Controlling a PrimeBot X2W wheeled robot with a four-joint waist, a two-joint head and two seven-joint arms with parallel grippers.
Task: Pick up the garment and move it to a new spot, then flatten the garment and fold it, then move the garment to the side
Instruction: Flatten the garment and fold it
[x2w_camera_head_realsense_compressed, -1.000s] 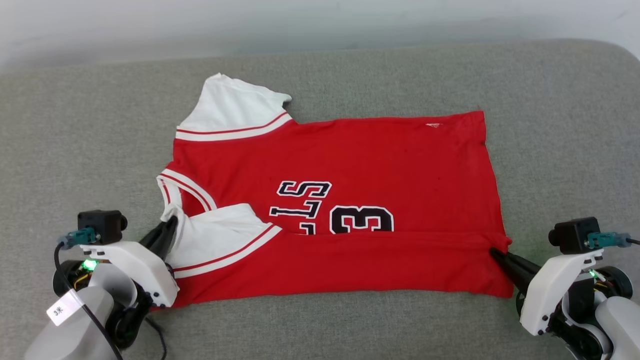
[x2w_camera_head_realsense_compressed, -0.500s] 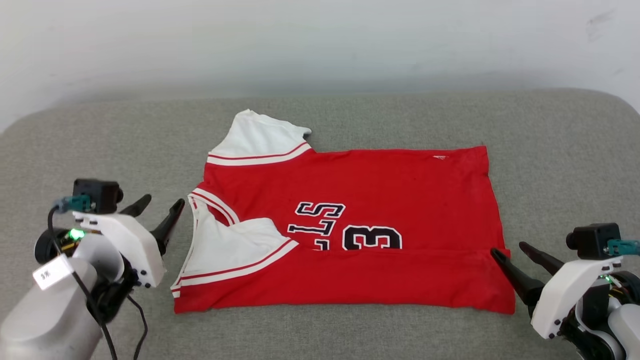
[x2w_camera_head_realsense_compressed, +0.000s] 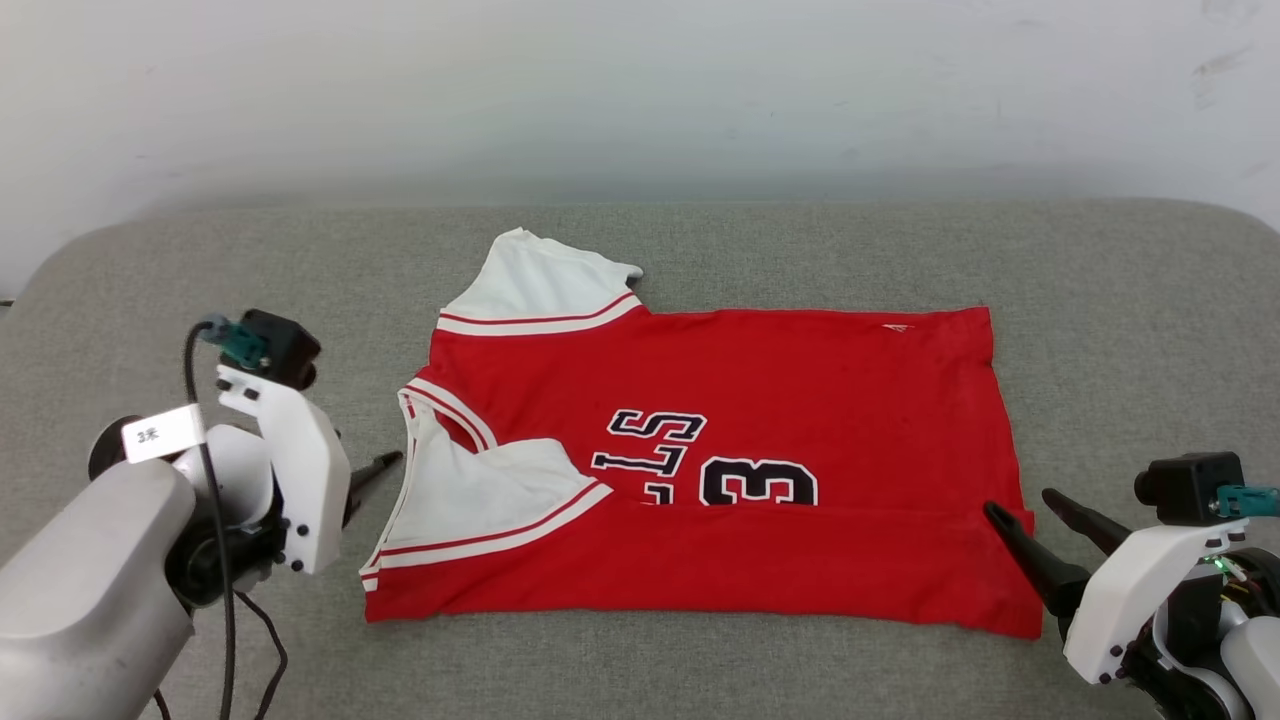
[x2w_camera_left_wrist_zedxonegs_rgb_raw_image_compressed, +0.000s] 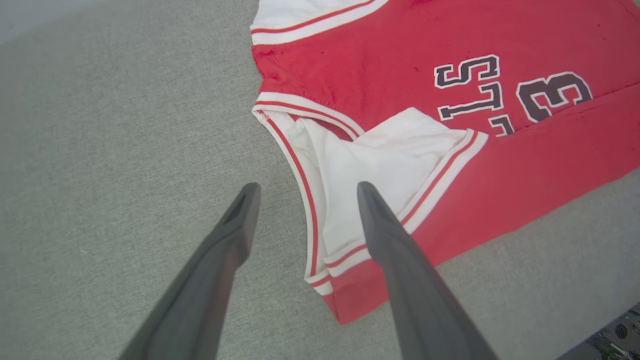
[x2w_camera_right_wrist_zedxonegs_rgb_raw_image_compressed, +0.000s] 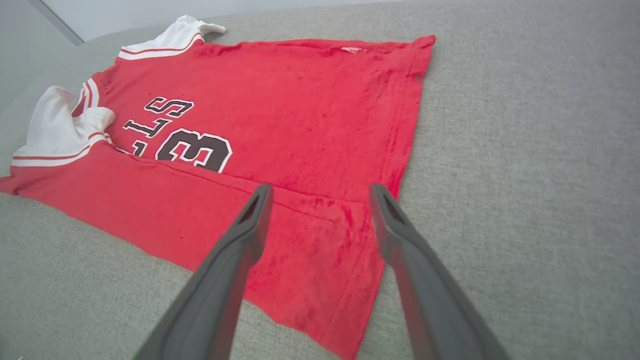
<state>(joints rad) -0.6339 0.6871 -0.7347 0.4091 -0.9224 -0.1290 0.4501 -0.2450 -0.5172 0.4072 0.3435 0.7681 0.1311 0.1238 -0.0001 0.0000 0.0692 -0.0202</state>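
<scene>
Folding underway: shirt (x2w_camera_head_realsense_compressed: 780, 400) lies flat mid-cushion (x2w_camera_head_realsense_compressed: 700, 250), near long edge turned up over the lettering. Left tool (x2w_camera_left_wrist_zedxonegs_rgb_raw_image_compressed: 307, 187) at collar end, right tool (x2w_camera_right_wrist_zedxonegs_rgb_raw_image_compressed: 321, 189) at hem end, both open, empty. Suggest pinching far-edge corners together, keeping tension even, laying square.

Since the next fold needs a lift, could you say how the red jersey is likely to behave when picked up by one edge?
Probably floppy: the garment lies flat with its near edge folded over. Likely light, as thin cloth. Lifted by one edge, the near sleeve would probably droop.
</scene>
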